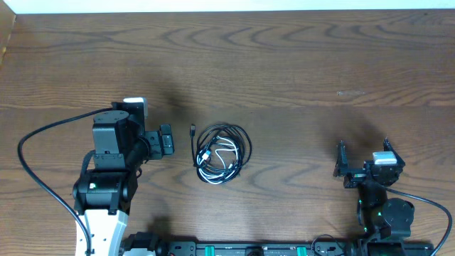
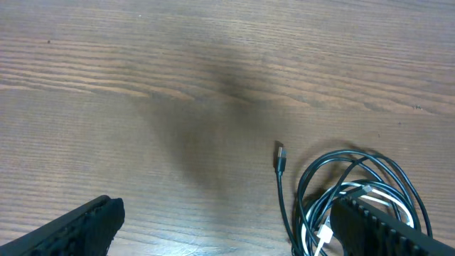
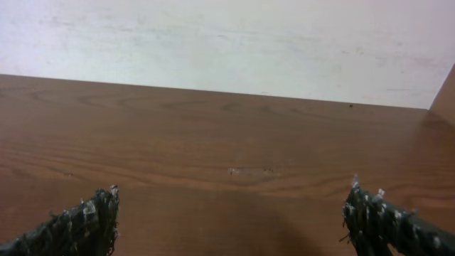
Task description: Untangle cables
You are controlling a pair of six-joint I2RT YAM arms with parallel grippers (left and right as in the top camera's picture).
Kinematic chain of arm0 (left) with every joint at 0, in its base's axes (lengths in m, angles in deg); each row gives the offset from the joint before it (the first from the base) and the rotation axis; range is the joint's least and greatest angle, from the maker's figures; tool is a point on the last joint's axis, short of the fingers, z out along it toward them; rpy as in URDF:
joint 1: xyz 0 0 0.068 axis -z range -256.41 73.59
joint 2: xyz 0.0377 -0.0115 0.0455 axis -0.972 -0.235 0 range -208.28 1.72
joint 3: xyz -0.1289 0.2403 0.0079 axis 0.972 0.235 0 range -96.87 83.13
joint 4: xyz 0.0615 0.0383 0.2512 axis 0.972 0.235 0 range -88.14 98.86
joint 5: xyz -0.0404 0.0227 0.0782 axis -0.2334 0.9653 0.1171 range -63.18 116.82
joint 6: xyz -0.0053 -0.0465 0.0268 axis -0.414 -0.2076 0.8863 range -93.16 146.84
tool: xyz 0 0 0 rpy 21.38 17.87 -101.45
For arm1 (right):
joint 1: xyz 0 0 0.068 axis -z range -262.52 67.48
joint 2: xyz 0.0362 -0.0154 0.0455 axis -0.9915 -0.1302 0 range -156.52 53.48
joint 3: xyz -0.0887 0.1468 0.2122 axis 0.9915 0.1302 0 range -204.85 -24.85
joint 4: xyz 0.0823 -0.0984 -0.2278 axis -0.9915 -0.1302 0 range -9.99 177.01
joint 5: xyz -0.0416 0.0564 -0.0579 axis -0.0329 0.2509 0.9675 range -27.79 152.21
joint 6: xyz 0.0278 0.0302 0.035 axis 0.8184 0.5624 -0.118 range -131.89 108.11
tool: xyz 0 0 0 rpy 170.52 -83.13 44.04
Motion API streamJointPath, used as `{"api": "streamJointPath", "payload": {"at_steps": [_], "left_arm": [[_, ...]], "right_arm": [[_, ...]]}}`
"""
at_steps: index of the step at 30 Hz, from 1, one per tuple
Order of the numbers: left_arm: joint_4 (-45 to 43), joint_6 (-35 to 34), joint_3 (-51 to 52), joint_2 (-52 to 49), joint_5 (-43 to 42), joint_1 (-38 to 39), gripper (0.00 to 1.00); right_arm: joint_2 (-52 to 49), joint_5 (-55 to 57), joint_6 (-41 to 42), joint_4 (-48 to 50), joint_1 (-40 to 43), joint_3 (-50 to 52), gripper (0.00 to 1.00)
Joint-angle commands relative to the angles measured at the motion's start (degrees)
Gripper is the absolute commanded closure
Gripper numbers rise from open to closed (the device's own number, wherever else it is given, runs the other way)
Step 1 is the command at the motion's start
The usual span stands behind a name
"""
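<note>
Thin black cable (image 1: pixel 246 146) & thin white cable (image 2: pixel 321 229) lie coiled together mid dark-brown wooden table (image 1: pixel 298 64), btw the two arms. Left gripper (image 1: pixel 169 140) sits just beside the coil, jaws wide, holding nothing. Right gripper (image 1: pixel 363 148) is well apart, also wide, empty.

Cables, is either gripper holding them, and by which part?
Nothing is held. Left gripper and right gripper are open; the cables lie untouched on the table.
</note>
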Motion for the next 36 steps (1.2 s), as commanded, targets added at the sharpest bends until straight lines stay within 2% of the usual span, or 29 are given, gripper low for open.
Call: {"api": "streamJointPath", "payload": {"at_steps": [1, 36], "left_arm": [[-0.2, -0.3, -1.4, -0.4, -0.3, -0.2, 0.03], [0.1, -0.5, -1.4, -1.7, -0.3, -0.2, 0.02]], "right_arm": [[0.3, 0.2, -0.5, -0.3, -1.2, 0.0, 0.01], [0.3, 0.2, -0.5, -0.3, -1.2, 0.0, 0.01]]}}
